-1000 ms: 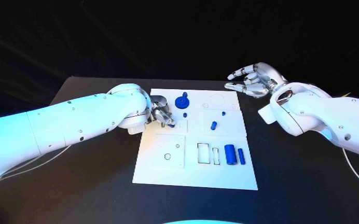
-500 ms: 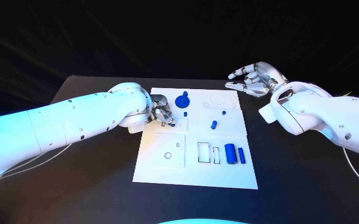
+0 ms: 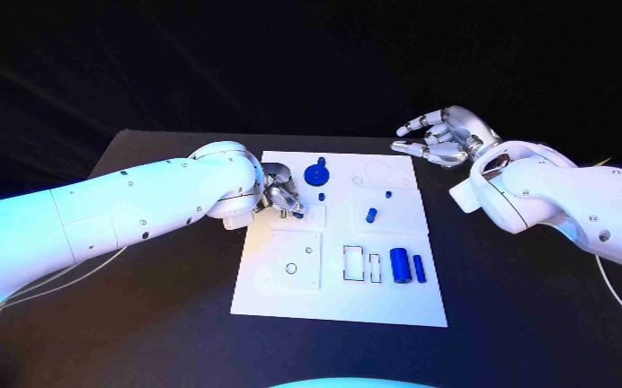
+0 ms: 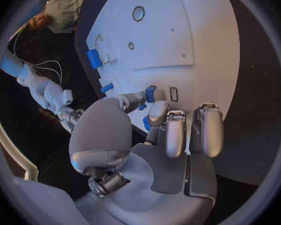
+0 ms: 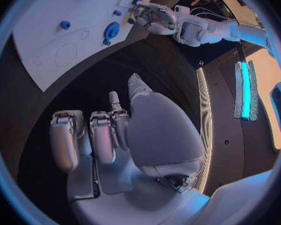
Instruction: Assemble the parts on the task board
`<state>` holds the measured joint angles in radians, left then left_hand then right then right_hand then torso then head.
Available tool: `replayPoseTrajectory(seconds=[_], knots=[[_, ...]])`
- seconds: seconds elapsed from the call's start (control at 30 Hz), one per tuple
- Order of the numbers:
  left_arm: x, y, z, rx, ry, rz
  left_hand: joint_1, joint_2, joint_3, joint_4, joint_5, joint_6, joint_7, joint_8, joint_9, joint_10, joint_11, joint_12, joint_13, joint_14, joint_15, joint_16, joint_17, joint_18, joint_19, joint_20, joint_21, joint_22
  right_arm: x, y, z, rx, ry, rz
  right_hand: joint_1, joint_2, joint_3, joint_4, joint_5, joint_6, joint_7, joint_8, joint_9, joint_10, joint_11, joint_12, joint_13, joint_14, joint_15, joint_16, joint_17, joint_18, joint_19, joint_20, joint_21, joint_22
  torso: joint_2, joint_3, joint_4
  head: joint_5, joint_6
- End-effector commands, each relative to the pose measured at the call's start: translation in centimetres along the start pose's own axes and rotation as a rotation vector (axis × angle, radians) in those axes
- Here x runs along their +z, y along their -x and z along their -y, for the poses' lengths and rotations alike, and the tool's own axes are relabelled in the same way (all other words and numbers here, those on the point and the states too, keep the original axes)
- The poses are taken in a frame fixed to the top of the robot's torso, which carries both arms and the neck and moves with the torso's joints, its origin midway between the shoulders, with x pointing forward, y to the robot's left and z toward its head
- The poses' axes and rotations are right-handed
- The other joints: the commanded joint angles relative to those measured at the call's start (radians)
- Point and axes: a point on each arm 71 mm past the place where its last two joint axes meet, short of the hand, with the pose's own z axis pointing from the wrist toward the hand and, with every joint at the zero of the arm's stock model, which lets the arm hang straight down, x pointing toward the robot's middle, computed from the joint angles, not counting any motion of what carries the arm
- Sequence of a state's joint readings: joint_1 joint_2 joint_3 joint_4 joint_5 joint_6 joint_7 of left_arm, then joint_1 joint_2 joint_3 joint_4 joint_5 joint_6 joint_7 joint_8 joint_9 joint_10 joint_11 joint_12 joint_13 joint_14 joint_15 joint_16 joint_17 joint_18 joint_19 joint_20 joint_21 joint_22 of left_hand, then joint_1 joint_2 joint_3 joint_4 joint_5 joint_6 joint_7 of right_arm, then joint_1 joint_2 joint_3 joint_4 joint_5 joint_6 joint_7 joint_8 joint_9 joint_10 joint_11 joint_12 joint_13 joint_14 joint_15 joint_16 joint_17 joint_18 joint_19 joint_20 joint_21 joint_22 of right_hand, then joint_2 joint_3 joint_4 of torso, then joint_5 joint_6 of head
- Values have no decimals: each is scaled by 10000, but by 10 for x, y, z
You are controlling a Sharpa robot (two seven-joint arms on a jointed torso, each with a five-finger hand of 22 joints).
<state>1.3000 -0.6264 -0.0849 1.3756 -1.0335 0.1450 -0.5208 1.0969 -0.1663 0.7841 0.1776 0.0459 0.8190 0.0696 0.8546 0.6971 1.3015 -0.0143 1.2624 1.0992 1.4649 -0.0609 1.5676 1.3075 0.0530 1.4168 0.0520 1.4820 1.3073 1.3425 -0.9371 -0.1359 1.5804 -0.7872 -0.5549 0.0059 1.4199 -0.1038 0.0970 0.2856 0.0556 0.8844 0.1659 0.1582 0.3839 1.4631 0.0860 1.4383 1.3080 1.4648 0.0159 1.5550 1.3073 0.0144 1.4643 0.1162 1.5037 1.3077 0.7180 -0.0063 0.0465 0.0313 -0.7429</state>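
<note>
The white task board point(image 3: 340, 298) lies in the middle of the black table. My left hand point(image 3: 278, 196) is over the board's left edge and pinches a small blue part point(image 4: 151, 93) between thumb and fingertip, low over a slot. On the board stand a blue disc point(image 3: 315, 175), two small pegs point(image 3: 320, 198) point(image 3: 386, 196), a short blue piece point(image 3: 371, 216), a blue cylinder point(image 3: 399, 267) and a thin blue bar point(image 3: 417, 268). My right hand point(image 3: 440, 139) hovers beyond the board's far right corner, fingers apart and holding nothing.
Bare black table surrounds the board on every side. Rectangular cut-outs point(image 3: 352, 263) and a small ring hole point(image 3: 290, 269) mark the board's near half. A round outline point(image 3: 381, 172) sits at its far right.
The left hand has barely shifted over the board's left edge, still pinching the small blue part. The right hand has stayed where it was.
</note>
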Motion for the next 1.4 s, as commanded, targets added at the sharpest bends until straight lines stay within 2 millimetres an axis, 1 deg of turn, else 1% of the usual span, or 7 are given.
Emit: replayPoseTrajectory(seconds=[0.03, 0.47, 0.7, 0.87, 1.13, 1.27, 1.4], knots=[[1, -4, 3, 2, -71, -293, -192, -10, 855, -893, 50, 140, -184, 53, -21, 97, -16, 60, 19, 1059, -72, 32, 2633, -65, 54, -28, 57, 704, 0, -1, -1, -5, 148, -86, -39, 32, -48, 3, -51, -59, 0, 48, 13, 58, -46, 7, 1545, 904, -88, -47, 1985, 52, 662, -55, -42, 2082, 5, 2, 6, 2, -9], [3, -4, 5, -38, -85, -308, -642, -3, 379, -561, 44, 241, -221, 84, -31, 110, -46, 89, 65, 1059, -103, 32, 2633, -69, 70, -69, 53, 718, 0, -1, -1, 10, 144, -79, -58, 39, -56, 7, -51, -70, 1, 52, 13, 49, -45, -6, 1535, 902, -87, -51, 1974, 56, 655, -55, -57, 2071, 17, 1, 0, -18, -14], [5, -5, 6, -63, -65, -349, -706, -2, 230, -500, 45, 252, -230, 84, -37, 112, -54, 98, 79, 1059, -111, 32, 2633, -72, 79, -76, 55, 728, 0, -1, -1, 8, 142, -55, -112, 34, -85, 19, -52, -85, 2, 61, 14, 44, -43, -11, 1531, 897, -86, -57, 1957, 64, 638, -55, -88, 2048, 3, -4, 2, -41, -50], [5, -5, 5, -57, -56, -400, -774, -62, 44, -445, 45, 263, -236, 81, -45, 108, -60, 101, 87, 1059, -117, 32, 2633, -72, 82, -83, 53, 731, 0, 0, 0, 7, 139, -33, -138, 30, -100, 24, -52, -90, 3, 66, 15, 43, -43, -12, 1530, 898, -85, -57, 1959, 64, 639, -55, -87, 2049, 2, -1, -1, -37, -57], [6, -4, 4, -86, -23, -374, -1083, -183, -708, -77, 43, 332, -218, 72, -76, 79, -43, 88, 79, 1059, -107, 32, 2633, -74, 88, -85, 45, 736, -1, 0, 0, 6, 142, -11, -200, 26, -136, 31, -53, -100, 2, 81, 17, 40, -42, -16, 1527, 895, -85, -62, 1947, 64, 639, -54, -88, 2050, -6, -2, 10, -47, -51], [6, -4, 3, -99, 1, -362, -1144, -186, -1155, 134, 46, 350, -213, 56, -97, 68, -39, 85, 81, 1059, -103, 32, 2633, -74, 91, -81, 41, 741, -1, 0, 0, 6, 144, -10, -257, 27, -168, 34, -53, -112, 1, 94, 19, 29, -42, -29, 1515, 892, -85, -66, 1935, 67, 632, -54, -102, 2040, -7, -5, 4, -43, -47], [6, -3, 2, -105, 20, -359, -1135, -179, -1351, 226, 48, 354, -214, 45, -108, 71, -38, 91, 93, 1059, -102, 32, 2633, -74, 91, -79, 38, 741, -1, 0, 0, 6, 143, -5, -291, 27, -187, 35, -53, -119, 1, 103, 21, 27, -43, -32, 1513, 893, -85, -66, 1939, 68, 630, -54, -106, 2038, -6, -8, 10, -44, -42]])
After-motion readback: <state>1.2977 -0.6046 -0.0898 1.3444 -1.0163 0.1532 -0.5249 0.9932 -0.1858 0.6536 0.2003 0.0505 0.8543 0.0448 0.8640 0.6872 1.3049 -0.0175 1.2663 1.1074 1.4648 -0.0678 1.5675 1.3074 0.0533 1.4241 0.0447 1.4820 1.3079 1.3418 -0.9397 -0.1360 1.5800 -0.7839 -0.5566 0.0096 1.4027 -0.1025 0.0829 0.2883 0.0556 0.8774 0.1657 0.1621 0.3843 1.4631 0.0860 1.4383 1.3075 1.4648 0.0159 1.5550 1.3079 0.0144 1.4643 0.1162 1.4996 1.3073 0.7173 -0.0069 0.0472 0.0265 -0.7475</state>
